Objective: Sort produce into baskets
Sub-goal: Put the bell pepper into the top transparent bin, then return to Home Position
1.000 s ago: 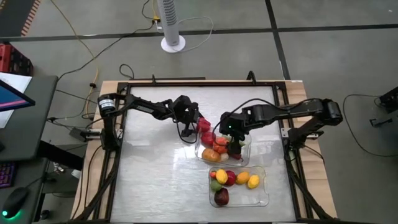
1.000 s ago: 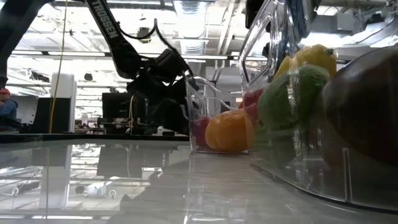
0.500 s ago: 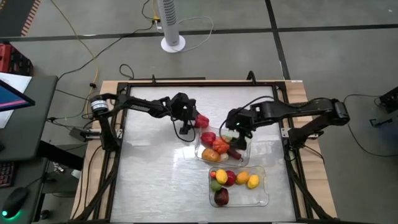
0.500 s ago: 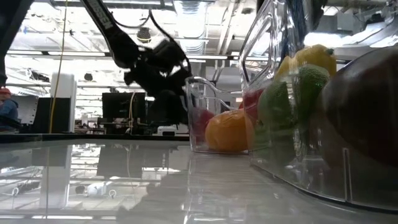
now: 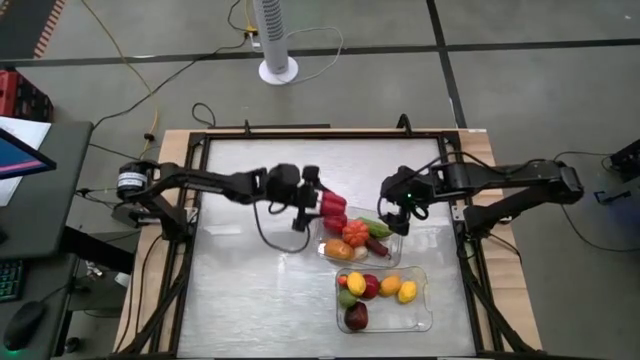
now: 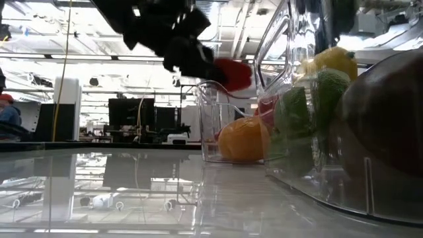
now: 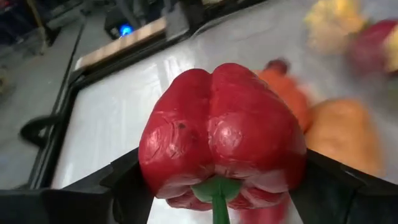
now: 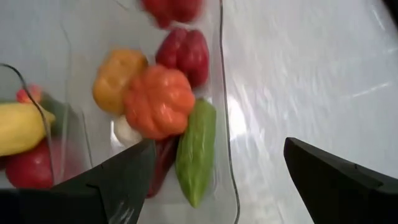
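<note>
Red and glossy, lobed like a bell pepper with a green stem: the red pepper (image 7: 222, 134) sits clamped between the fingers of the left gripper (image 5: 322, 203), held off the table just left of centre in the high view, beside the upper-left corner of the upper basket (image 5: 394, 255). Best handled now, probably, by carrying the piece over the clear rim before lowering, then releasing low so nothing bounces out or knocks the neighbours. Already in that upper basket: an orange ribbed piece (image 8: 160, 101), a long green pod (image 8: 196, 150), a dark red pepper (image 8: 184, 54) and a yellow-orange piece (image 8: 115, 74). Below it, toward the lower centre of the high view, the lower basket (image 5: 425, 322) with yellow, red, green and maroon fruit. Right gripper (image 5: 395, 211) at the upper basket's right end, fingers spread wide and holding nothing, above the tray wall. Sorting seemingly close to finished.
</note>
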You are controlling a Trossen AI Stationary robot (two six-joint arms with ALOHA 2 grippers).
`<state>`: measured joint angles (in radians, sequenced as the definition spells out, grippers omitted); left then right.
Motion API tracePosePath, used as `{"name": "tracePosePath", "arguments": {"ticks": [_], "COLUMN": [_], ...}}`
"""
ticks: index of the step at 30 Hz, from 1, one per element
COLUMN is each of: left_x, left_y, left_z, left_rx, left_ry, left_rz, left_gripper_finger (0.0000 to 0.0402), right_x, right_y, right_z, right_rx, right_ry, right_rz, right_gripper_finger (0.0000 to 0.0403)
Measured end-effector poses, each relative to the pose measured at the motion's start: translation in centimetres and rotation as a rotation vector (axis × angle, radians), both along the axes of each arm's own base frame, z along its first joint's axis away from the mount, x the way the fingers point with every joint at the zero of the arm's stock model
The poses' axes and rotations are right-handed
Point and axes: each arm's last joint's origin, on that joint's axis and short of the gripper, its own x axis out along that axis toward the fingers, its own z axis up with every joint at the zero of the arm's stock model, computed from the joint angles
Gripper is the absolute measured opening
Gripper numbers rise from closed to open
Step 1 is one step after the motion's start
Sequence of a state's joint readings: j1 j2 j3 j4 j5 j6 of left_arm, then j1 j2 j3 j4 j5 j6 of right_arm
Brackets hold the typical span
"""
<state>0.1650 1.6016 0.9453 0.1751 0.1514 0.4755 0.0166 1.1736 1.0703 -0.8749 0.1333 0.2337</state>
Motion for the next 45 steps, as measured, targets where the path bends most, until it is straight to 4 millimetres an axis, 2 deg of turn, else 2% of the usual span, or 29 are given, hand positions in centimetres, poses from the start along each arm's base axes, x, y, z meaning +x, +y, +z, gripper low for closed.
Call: {"name": "tracePosePath", "arguments": {"ticks": [3,7,11,13,17,22,26,34,38,45], "left_x": [0.5,1.0,0.9,0.4,-1.2,-4.0,-6.5,-11.5,-13.6,-16.3], "left_y": [-1.8,-2.6,-2.9,-3.1,-3.3,-3.3,-3.4,-3.4,-3.4,-3.5], "left_z": [0.6,1.7,2.1,3.0,5.0,6.2,5.0,1.8,1.4,0.9], "left_rx": [-0.006,-0.004,-0.007,-0.01,-0.04,-0.059,-0.086,-0.145,-0.175,-0.181], "left_ry": [-0.008,-0.014,-0.005,-0.017,-0.025,-0.076,-0.093,-0.206,-0.261,-0.346], "left_rz": [-0.015,0.016,0.008,-0.005,-0.016,0.036,0.102,0.246,0.288,0.335], "left_gripper_finger": [0.031,0.0356,0.0392,0.0396,0.0386,0.0367,0.0357,0.0351,0.0351,0.0351], "right_x": [-0.6,-1.4,-2.1,-2.8,-4.6,-7.1,-9.2,-12.4,-13.3,-13.6], "right_y": [0.0,0.0,0.6,0.9,0.9,0.6,0.2,-0.3,-0.5,-0.5], "right_z": [-1.1,-1.9,-1.7,-1.5,-2.5,-2.5,-2.4,-5.0,-6.5,-8.9], "right_rx": [0.01,0.015,-0.013,-0.041,-0.129,-0.158,-0.192,-0.261,-0.257,-0.224], "right_ry": [0.017,0.009,-0.134,-0.218,-0.294,-0.398,-0.483,-0.684,-0.774,-0.902], "right_rz": [-0.013,-0.019,0.014,0.019,-0.029,-0.061,-0.103,-0.171,-0.185,-0.204], "right_gripper_finger": [0.0379,0.0379,0.0379,0.0379,0.0379,0.0379,0.0379,0.0379,0.0379,0.0379]}}
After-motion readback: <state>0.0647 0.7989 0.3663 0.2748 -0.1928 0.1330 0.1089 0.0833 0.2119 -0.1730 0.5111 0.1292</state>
